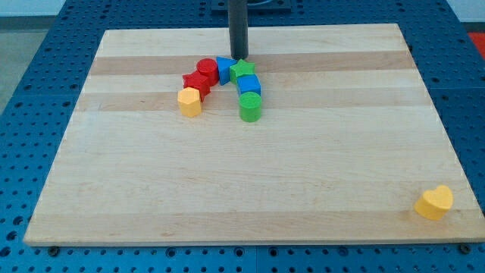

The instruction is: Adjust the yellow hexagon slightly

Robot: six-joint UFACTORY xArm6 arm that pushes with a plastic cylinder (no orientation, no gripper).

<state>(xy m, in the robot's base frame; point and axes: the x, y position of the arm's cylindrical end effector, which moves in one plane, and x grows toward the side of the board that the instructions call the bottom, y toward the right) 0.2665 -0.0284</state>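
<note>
The yellow hexagon (189, 101) sits on the wooden board (250, 189) at the left end of an arch of blocks near the view's top. Touching it up and to the right is a red star (195, 82), then a red cylinder (207, 69), a blue block (225, 69), a green star (242, 70), a blue cube (248, 86) and a green cylinder (251, 108). My tip (239, 58) stands just above the green star and blue block, well up and to the right of the yellow hexagon.
A yellow heart (434, 202) lies near the board's bottom right corner. A blue perforated table (30, 91) surrounds the board on all sides.
</note>
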